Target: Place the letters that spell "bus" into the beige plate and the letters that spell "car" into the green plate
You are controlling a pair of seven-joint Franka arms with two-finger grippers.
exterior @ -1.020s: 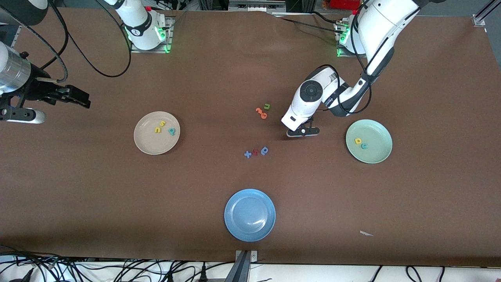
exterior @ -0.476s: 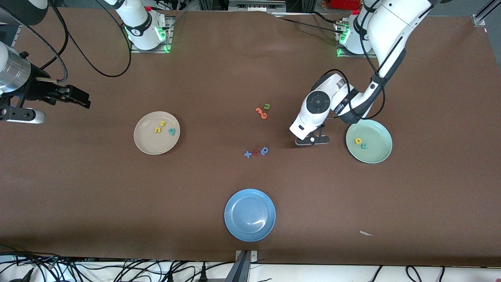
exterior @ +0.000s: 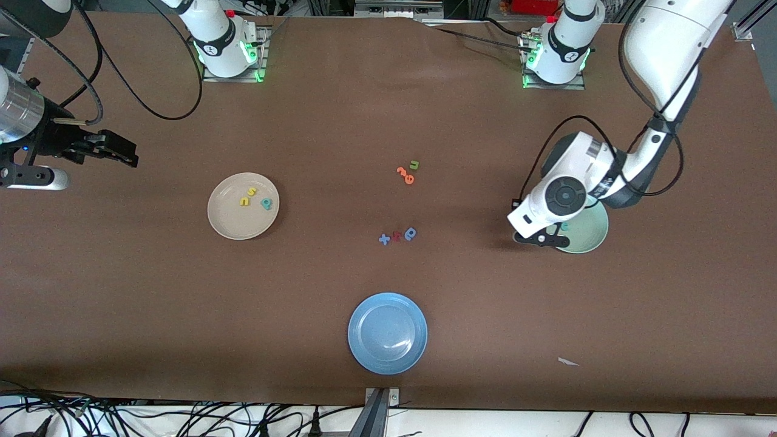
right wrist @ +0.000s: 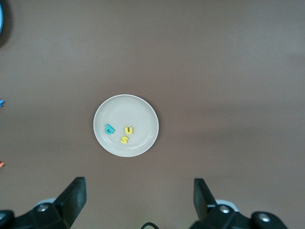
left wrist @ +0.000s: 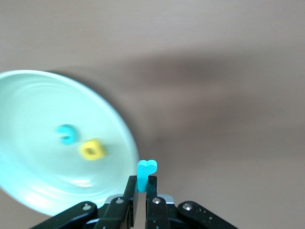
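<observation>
Teal "r" point(left wrist: 146, 172) is being pinched in my left hand point(left wrist: 142, 191) at the green plate point(left wrist: 28, 100) rim, joining "c" point(left wrist: 66, 134) and "a" point(left wrist: 92, 149); my right hand point(right wrist: 138, 191) is waiting, spread wide.

You had three plates on the table: one beige plate point(exterior: 227, 223), one green plate point(exterior: 592, 233) and one blue plate point(exterior: 387, 333). The beige one held three letters, a yellow "s" point(exterior: 252, 192), a yellow "u" point(exterior: 244, 201) and a teal "b" point(exterior: 266, 203), while the green one held two, a teal "c" point(left wrist: 66, 134) and a yellow "a" point(left wrist: 92, 149). You also had one teal "r" point(left wrist: 145, 172) up in the air, six loose pieces on the bare table, namely two orange letters point(exterior: 405, 175), one olive-green "u" point(exterior: 414, 164), one blue plus sign point(exterior: 383, 239), one red letter point(exterior: 397, 236) and one blue "a"-like letter point(exterior: 411, 233), and two arms with one gripper each.
</observation>
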